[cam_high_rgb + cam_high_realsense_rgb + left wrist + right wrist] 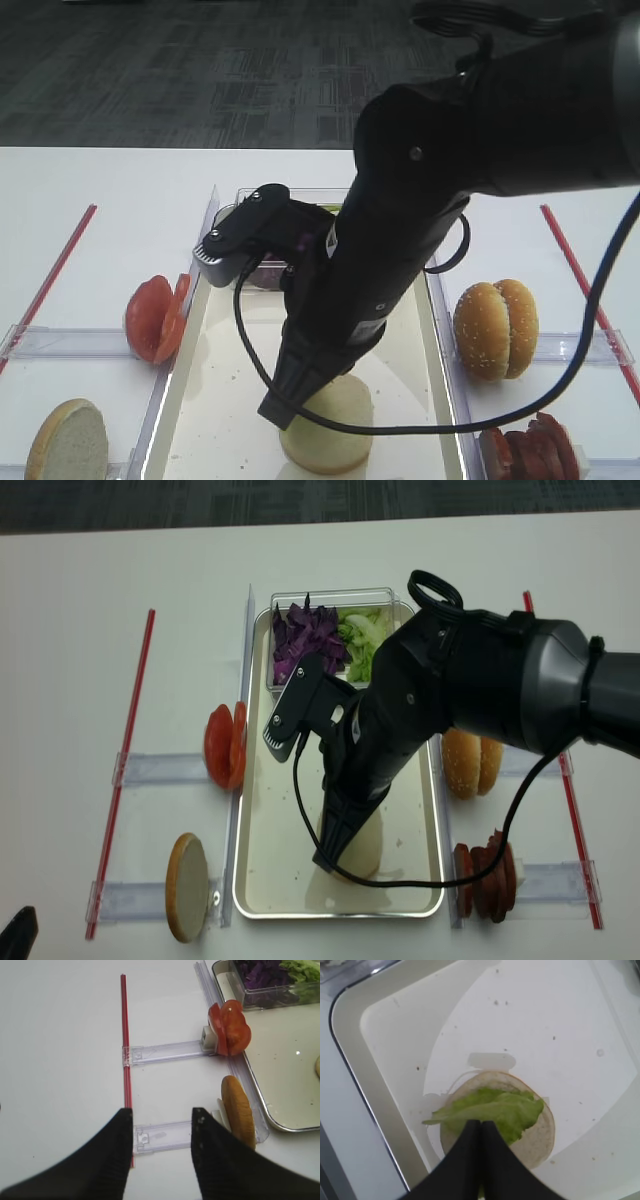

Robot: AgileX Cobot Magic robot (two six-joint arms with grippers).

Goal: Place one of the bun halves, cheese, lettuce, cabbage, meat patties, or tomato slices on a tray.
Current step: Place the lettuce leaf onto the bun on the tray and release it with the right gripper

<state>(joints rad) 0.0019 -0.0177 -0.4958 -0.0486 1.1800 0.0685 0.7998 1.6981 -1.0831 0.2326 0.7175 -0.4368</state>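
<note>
Tray [262, 890] mid-table, one bun half [540, 1142] cut face up on its near end. Lettuce [505, 1110] leaf hangs from right gripper over that bun. Right gripper [481, 1132] right over it, jaws pressed together, tips at leaf's near edge. Left gripper [162, 1125] off tray, jaws apart, holding nothing.

You are looking at a lab or office test station, not a real kitchen. The plain white worktop [80, 570] is marked off by red strips [122, 765] near its left and right edges, with clear plastic holders [165, 1051] fixed in rows to stand the food on edge. Beyond the worktop's far edge lies grey patterned carpet [180, 70], the kind laid in offices.
</note>
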